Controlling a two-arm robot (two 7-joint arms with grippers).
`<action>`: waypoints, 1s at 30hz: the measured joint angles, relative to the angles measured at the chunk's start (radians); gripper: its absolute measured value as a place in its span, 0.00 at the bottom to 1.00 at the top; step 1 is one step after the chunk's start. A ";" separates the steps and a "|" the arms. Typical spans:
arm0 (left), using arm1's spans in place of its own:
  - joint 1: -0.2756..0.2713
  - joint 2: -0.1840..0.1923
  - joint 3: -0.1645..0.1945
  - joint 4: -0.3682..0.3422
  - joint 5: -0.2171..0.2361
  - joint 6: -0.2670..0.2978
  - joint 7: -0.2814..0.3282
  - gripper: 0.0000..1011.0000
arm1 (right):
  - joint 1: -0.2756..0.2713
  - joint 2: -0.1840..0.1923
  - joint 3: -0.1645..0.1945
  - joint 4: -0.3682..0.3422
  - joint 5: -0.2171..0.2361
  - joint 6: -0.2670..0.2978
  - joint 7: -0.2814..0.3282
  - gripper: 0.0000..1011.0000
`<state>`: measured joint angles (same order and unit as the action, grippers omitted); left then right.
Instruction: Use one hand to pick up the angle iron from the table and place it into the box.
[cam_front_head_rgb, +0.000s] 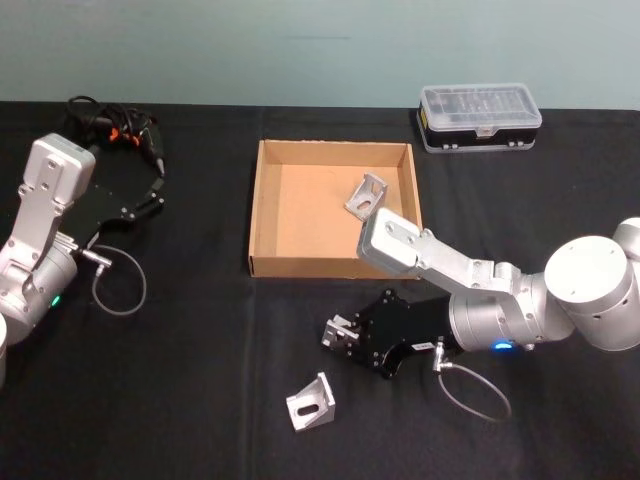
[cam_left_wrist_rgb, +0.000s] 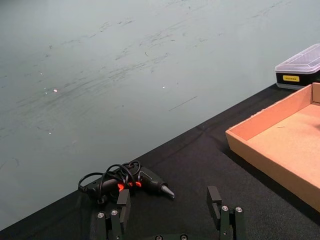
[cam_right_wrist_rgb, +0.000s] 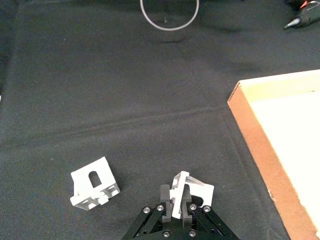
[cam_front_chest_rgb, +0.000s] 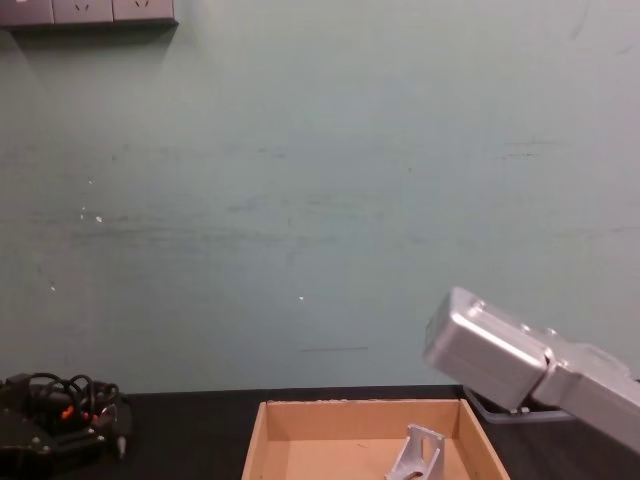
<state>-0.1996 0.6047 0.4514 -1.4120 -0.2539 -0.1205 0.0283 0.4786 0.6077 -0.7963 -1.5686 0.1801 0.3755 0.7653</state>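
Angle iron (cam_right_wrist_rgb: 199, 189): over the table (cam_front_head_rgb: 180, 420), just before the box (cam_front_head_rgb: 262, 215), clamped in the right gripper (cam_front_head_rgb: 337, 336). Left gripper (cam_left_wrist_rgb: 168, 194) sits far left, jaws wide. Second iron (cam_front_head_rgb: 367, 194) lies in the box; third iron (cam_front_head_rgb: 312, 403) lies loose nearby.

I can read no words or numbers anywhere before me. The nearest thing to writing is a small yellow label (cam_left_wrist_rgb: 290, 78) on the left end wall of the black plastic case with a clear lid (cam_left_wrist_rgb: 302, 62), which sits at the far side of the matte black counter (cam_front_head_rgb: 200, 400). Its dark print is too small for me to make out.
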 joint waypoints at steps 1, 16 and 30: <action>0.000 0.000 0.000 0.000 0.000 0.000 0.000 0.99 | 0.000 0.001 0.002 -0.002 0.001 0.000 -0.001 0.12; 0.000 0.000 0.000 0.000 0.000 0.000 0.000 0.99 | 0.027 0.028 0.089 -0.081 0.032 -0.019 -0.048 0.12; 0.000 0.000 0.000 0.000 0.000 0.000 0.000 0.99 | 0.129 -0.059 0.115 0.067 -0.016 -0.057 -0.111 0.12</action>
<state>-0.1995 0.6047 0.4514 -1.4120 -0.2539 -0.1205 0.0283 0.6078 0.5489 -0.6809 -1.5011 0.1637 0.3190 0.6539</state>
